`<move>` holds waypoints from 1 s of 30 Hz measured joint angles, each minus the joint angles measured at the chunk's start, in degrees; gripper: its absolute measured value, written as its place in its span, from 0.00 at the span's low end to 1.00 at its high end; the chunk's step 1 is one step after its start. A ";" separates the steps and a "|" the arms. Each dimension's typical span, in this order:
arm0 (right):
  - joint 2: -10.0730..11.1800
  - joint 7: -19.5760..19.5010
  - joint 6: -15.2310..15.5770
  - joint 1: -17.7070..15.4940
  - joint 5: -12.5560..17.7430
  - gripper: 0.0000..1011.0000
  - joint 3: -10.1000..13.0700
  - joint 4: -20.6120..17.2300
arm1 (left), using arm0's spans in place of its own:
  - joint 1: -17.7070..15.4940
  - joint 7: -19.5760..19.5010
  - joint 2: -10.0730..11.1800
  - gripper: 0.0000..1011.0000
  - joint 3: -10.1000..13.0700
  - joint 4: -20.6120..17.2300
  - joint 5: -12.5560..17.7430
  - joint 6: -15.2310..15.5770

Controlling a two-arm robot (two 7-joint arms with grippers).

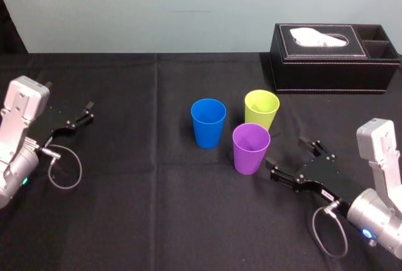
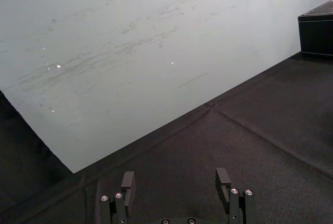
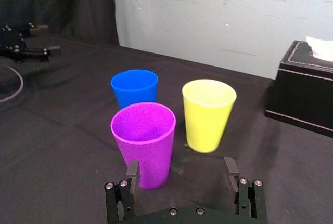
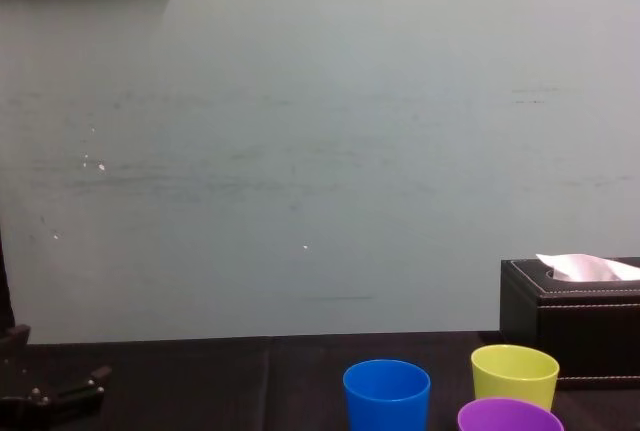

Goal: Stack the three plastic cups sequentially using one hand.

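Gap between right pincer [image 1: 286, 151], purple cup [image 1: 250, 151]

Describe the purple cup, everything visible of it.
The purple cup is a small, smooth, tapered plastic-looking tumbler, empty, upright, mouth up, on the black tablecloth. It stands nearest the robot, in front of the blue cup and yellow-green cup, touching neither. The open right gripper sits just short of it, without contact.

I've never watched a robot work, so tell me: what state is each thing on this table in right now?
Blue cup: upright, empty, unstacked.
Purple cup: upright, empty, unstacked.
Yellow-green cup: upright, empty, unstacked.
Tissue box: tissue poking out on top.
Right gripper: fingers open, empty, near the purple cup.
Left gripper: fingers open, empty, parked far left.
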 joint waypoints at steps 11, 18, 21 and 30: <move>-2.54 2.43 4.13 3.39 -0.76 0.99 -1.18 1.28 | 0.00 0.00 0.00 1.00 0.00 0.00 0.00 0.00; -4.00 3.18 5.21 4.39 -1.84 0.99 -1.32 2.14 | 0.00 0.00 0.00 1.00 0.00 0.00 0.00 0.00; -4.67 3.55 5.44 4.88 -2.37 0.99 -1.33 2.55 | 0.00 0.00 0.00 1.00 0.00 0.00 0.00 0.00; -6.21 4.88 6.28 5.94 -3.85 0.99 -1.69 3.12 | 0.00 0.00 0.00 1.00 0.00 0.00 0.00 0.00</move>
